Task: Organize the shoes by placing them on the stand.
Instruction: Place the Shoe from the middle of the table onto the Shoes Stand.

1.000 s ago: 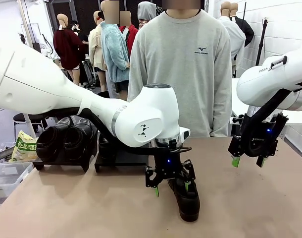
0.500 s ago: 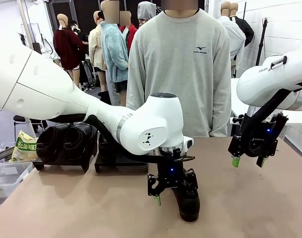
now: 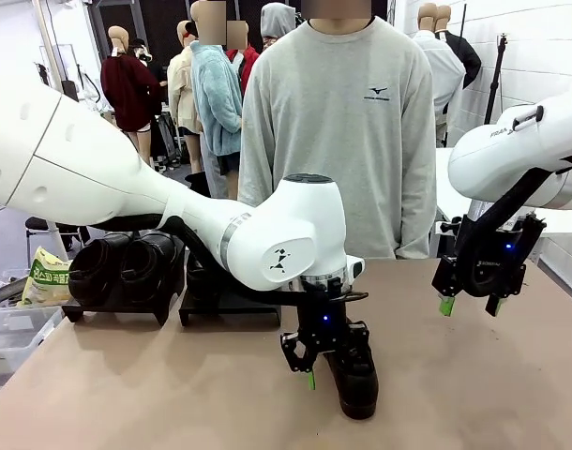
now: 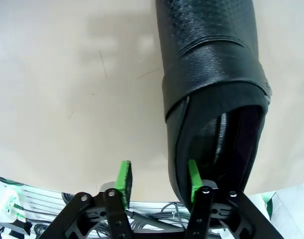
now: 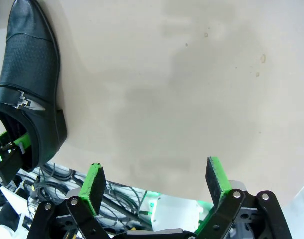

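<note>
Lower centre of the front view: the one loose shoe (image 3: 354, 380) lies on the bench (image 3: 155, 394), heel toward the camera, while other shoes (image 3: 127, 267) sit on the stand (image 3: 117, 307) at middle left. The left gripper (image 3: 325, 361) points straight down over the shoe's heel end, its arm sweeping in from the upper left with the wrist bent vertical. In the left wrist view, one green pad (image 4: 193, 178) sits inside the shoe's opening (image 4: 231, 144) and the other (image 4: 124, 177) outside the side wall, the jaws partly drawn in around that collar; whether they already pinch it cannot be told. The shoe looks moderately heavy (chunky sole), with stiff, glossy and probably slippery leather; the collar wall near the heel is judged the best hold, though the toe may sag from there. At right of the front view, the right gripper (image 3: 469, 305) hangs above bare bench, pads spread wide and empty.
</note>
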Controlling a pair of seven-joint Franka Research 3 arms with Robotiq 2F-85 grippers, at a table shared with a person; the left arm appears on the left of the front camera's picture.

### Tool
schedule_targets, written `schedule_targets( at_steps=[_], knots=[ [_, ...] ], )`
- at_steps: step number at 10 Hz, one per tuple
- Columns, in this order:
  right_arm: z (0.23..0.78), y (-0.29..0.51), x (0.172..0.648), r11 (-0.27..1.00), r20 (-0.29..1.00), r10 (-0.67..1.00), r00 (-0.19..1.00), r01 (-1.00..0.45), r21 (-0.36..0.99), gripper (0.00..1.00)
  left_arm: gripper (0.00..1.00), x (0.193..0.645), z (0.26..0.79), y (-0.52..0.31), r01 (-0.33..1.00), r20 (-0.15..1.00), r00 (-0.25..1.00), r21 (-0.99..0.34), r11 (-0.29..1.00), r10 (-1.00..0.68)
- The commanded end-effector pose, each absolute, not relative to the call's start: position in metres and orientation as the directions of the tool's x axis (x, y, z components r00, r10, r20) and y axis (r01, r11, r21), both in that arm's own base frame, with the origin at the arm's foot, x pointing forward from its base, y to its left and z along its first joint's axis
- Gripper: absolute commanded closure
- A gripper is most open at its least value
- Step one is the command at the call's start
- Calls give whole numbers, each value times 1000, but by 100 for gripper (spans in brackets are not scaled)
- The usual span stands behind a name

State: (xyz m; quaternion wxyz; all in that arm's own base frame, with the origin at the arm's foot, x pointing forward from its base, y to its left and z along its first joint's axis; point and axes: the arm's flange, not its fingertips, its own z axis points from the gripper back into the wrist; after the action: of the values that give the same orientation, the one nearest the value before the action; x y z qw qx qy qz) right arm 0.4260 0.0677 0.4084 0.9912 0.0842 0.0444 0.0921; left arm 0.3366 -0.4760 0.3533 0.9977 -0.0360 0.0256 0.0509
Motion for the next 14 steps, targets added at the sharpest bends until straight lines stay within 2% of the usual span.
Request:
schedule_targets(
  at_steps=[1, 7, 9, 12, 13, 14],
  knots=[
    [410, 68, 427, 968, -71, 197, 978, -182, 174, 0, 100, 337, 355, -482, -129, -73, 990, -72, 989, 123],
    [410, 68, 427, 968, -71, 197, 978, -182, 174, 0, 100, 344, 360, -489, -105, -56, 993, -104, 989, 99],
    [410, 68, 427, 968, -71, 197, 978, -182, 174, 0, 100, 343, 376, -486, -82, -37, 996, -144, 986, 77],
    [410, 68, 427, 968, -71, 197, 978, -182, 174, 0, 100, 353, 457, -449, 20, 149, 989, -238, 971, 16],
    [410, 68, 427, 968, -71, 197, 978, -182, 174, 0, 100, 365, 479, -424, 55, 249, 968, -228, 972, 4],
    [410, 68, 427, 968, -71, 197, 978, -182, 174, 0, 100, 379, 487, -401, 47, 283, 959, -200, 979, 12]
  ],
)
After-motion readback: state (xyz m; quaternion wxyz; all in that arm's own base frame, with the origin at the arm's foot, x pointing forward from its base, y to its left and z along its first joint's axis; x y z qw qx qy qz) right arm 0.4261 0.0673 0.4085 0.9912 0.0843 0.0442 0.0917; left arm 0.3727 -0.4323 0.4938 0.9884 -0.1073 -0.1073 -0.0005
